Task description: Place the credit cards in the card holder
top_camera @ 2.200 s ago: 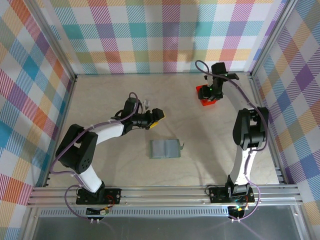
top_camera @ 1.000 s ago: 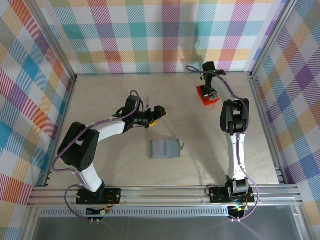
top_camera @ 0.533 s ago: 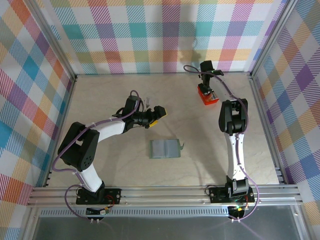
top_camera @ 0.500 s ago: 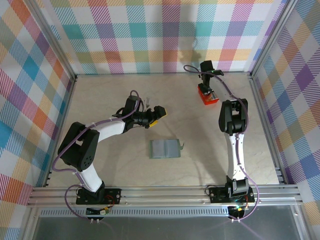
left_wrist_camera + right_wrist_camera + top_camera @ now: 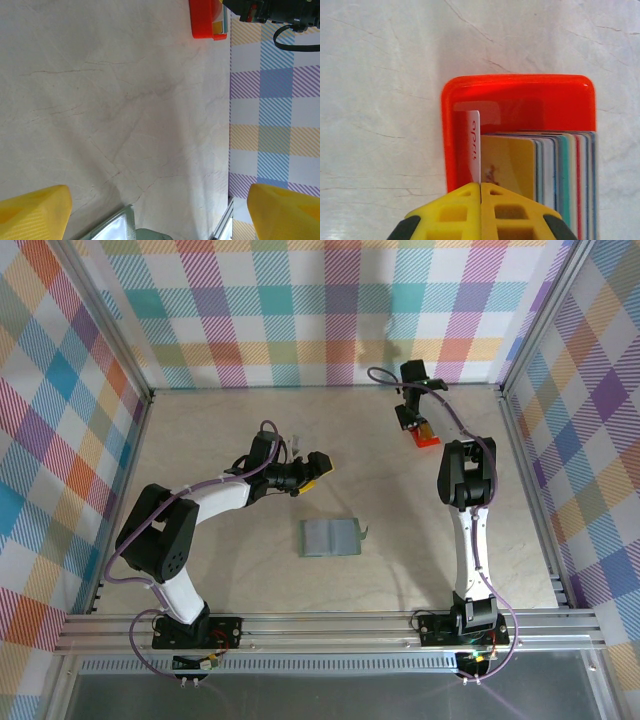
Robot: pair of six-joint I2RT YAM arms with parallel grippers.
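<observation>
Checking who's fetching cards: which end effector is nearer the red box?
Right. The right end effector is at the red box, shut on a white card; the left end effector hangs open, far to its left.

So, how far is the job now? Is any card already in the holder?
Done: nothing yet; the holder lies open on the table with no card visible in it. In hand: the right gripper is shut, seemingly on a white card standing in the red box. The left gripper is open and holds nothing. Left: every card, the stack too.
</observation>
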